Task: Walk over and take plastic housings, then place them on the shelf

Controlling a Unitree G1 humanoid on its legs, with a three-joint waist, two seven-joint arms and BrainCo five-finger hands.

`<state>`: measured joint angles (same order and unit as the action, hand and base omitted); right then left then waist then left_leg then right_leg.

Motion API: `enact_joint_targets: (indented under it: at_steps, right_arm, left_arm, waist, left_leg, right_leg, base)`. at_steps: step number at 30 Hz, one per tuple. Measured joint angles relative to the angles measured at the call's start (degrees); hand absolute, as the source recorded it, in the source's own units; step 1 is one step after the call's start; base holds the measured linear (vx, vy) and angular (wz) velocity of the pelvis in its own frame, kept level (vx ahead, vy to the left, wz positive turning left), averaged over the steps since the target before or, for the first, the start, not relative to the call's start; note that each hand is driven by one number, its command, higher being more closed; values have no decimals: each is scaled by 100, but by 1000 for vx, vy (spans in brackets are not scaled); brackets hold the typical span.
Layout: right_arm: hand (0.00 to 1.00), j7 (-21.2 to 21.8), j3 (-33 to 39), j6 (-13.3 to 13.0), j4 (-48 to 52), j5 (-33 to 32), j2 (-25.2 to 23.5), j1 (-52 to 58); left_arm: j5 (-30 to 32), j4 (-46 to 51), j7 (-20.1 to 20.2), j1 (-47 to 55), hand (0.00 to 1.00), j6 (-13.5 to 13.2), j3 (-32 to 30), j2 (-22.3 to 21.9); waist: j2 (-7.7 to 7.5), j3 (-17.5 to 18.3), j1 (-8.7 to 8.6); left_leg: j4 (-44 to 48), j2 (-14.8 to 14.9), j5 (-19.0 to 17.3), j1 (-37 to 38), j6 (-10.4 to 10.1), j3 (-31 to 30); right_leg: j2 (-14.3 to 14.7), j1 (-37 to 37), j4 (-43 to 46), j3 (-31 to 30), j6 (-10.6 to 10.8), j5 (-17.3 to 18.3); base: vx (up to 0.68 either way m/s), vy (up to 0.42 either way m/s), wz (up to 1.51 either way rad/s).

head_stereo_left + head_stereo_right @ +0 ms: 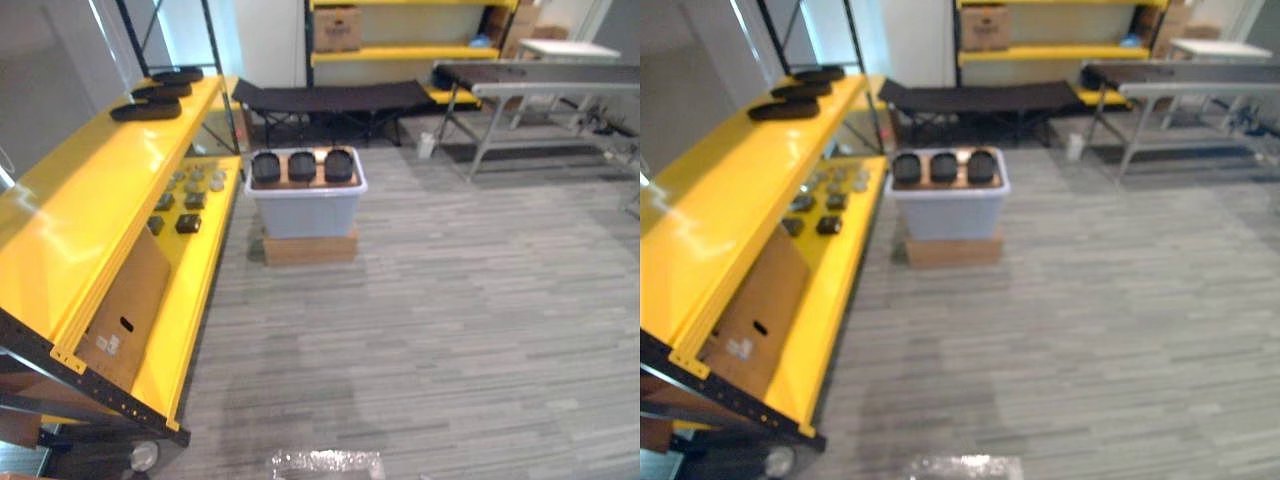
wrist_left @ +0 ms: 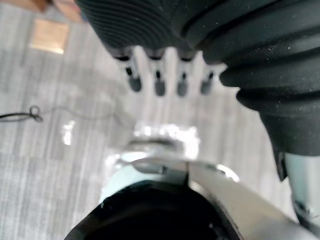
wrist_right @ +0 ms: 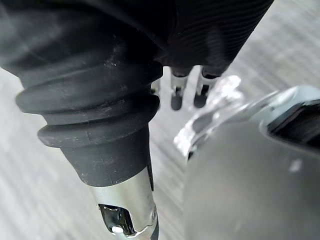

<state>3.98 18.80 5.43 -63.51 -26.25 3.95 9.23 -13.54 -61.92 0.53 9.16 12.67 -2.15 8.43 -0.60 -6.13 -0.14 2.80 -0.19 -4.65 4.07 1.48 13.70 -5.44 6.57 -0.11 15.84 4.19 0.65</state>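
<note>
I see my left hand [image 2: 159,82] hanging over the grey plank floor [image 1: 450,330], fingers straight and loose, nothing in it; my right hand [image 3: 177,97] hangs likewise, its visible fingers extended and empty. Ahead of me, three black plastic housings [image 1: 302,165] sit side by side across the top of a grey bin [image 1: 305,215]; the bin stands on a flat cardboard box [image 1: 310,248] on the floor, just beside the lower level of the yellow shelf [image 1: 90,200] on my left. Three more housings [image 1: 146,110] lie in a row at the far end of the shelf's top level; small dark and grey parts [image 1: 190,195] are scattered on the lower level; a brown carton [image 1: 125,310] sits nearer to me on that level, tucked under the top one.
</note>
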Motion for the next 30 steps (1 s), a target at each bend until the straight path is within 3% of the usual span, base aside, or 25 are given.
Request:
enact_joint_targets:
  at_steps: [7, 11, 20, 21, 24, 26, 27, 29, 30]
  right_arm:
    - [0, -60, 233, -4, -46, 3, -77, -157]
    - [0, -34, 264, -2, -44, -1, -169, -349]
    - [0, 78, 373, -14, -36, -109, -262, -440]
    - [0, 76, 374, -11, -22, -104, -273, -443]
    - [0, 71, 483, -80, 155, -107, -245, -355]
    - [0, 74, 484, -163, 177, -117, -196, -286]
    - [0, 105, 482, -206, 225, -118, -175, -292]
    - [0, 219, 468, -235, 217, -114, -166, -322]
    - [0, 242, 462, -220, 187, -108, -190, -314]
  left_arm:
    - [-11, -22, -44, -106, 0, -7, -1, -2]
    - [-260, -19, -144, -167, 0, -6, -4, 51]
    - [-358, -16, -215, -190, 0, -17, -7, 44]
    - [-364, -29, -218, -202, 0, -17, -13, 58]
    - [-321, -53, -215, -203, 0, -13, -5, 58]
    - [-148, -53, -280, -151, 0, -12, 49, 77]
    - [-163, -53, -300, -134, 0, -11, 71, 79]
    - [-194, -59, -338, -184, 0, -9, 74, 101]
    - [-212, -64, -336, -186, 0, -8, 72, 127]
  waist:
    - [37, -42, -7]
    - [-67, -167, -17]
    - [-61, -302, -15]
    - [-131, -360, 5]
    - [-152, -393, -57]
    - [-215, -443, -58]
    - [-193, -455, -76]
    - [-101, -547, -72]
    - [-132, -558, -73]
  left_leg:
    - [-709, -148, 172, 598, -7, 99]
    - [-727, -159, 151, 624, -39, 103]
    - [-733, -185, 99, 802, -115, 115]
    - [-736, -305, 26, 786, -25, 142]
    - [-487, -404, -162, 761, 235, 253]
    - [-245, -492, -455, 796, 433, 215]
    - [-206, -453, -487, 803, 454, 191]
    - [13, -147, -618, 864, 397, 159]
    - [35, -95, -640, 893, 352, 144]
  right_leg:
    - [-24, 344, -237, 29, 86, -63]
    - [-42, 373, -236, 144, 192, -100]
    - [-79, 520, -201, 135, 232, -96]
    - [-222, 344, 118, 150, 239, 279]
    - [-583, -53, 1154, 194, 431, 862]
    - [-949, -442, 2510, 104, 556, 1003]
    - [-967, -681, 2893, 92, 501, 1012]
    - [-774, -1063, 3067, 117, 187, 1243]
    - [-721, -1115, 2961, 119, 190, 1238]
  base:
    - [132, 38, -4]
    - [43, 15, 5]
    - [-46, -1, -2]
    - [-124, 8, -5]
    - [-31, 61, 15]
    - [14, 85, 12]
    - [20, 85, 5]
    - [101, 77, 16]
    - [138, 45, 25]
